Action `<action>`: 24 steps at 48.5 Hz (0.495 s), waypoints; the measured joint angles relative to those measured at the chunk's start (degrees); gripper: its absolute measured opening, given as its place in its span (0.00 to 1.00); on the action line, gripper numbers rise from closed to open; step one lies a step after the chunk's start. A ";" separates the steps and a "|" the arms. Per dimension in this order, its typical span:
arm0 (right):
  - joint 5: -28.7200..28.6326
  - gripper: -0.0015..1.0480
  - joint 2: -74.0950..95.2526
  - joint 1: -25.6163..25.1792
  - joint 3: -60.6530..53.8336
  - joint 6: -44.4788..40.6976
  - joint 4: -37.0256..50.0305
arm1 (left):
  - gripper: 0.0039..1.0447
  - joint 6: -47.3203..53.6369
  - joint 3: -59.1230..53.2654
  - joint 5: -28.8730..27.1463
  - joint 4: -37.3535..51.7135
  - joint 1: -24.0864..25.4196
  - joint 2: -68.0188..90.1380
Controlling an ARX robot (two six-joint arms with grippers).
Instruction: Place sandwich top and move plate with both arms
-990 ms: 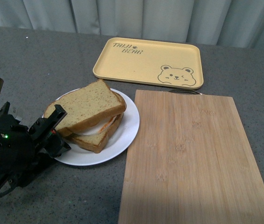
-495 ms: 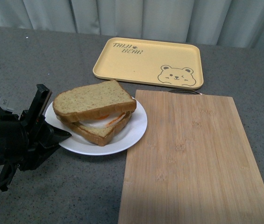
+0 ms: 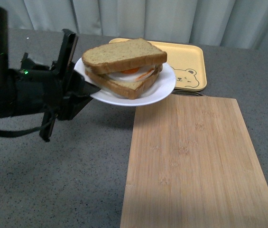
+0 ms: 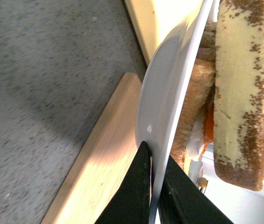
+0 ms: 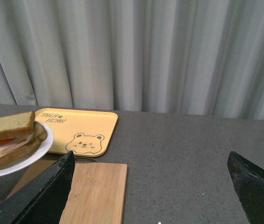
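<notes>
The grey surface (image 3: 53, 180) carries a long wooden cutting board (image 3: 195, 161), with a yellow bear-print tray (image 3: 188, 54) just beyond its far end. The black left arm (image 3: 20, 92) reaches in from the left side. The white plate (image 3: 160, 92) is held up off the surface, near the board's far left corner and in front of the tray. On the plate sits a sandwich: the brown sandwich top (image 3: 124, 54) lies flat over egg and a lower bread slice (image 3: 124, 88). The left end effector (image 4: 156, 186) is pinched tight on the plate's near rim, one finger under it and one over. The right end effector (image 5: 150, 196) is spread wide and holds nothing, well apart from the plate.
</notes>
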 joint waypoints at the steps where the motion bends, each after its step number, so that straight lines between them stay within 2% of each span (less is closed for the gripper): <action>1: 0.00 0.91 0.00 0.00 0.00 0.00 0.00 | 0.03 -0.20 2.08 -0.15 -0.76 -0.35 1.01; 24: 0.00 0.91 0.00 0.00 0.00 0.00 0.00 | 0.03 -2.71 34.91 -3.45 -19.10 -4.52 15.47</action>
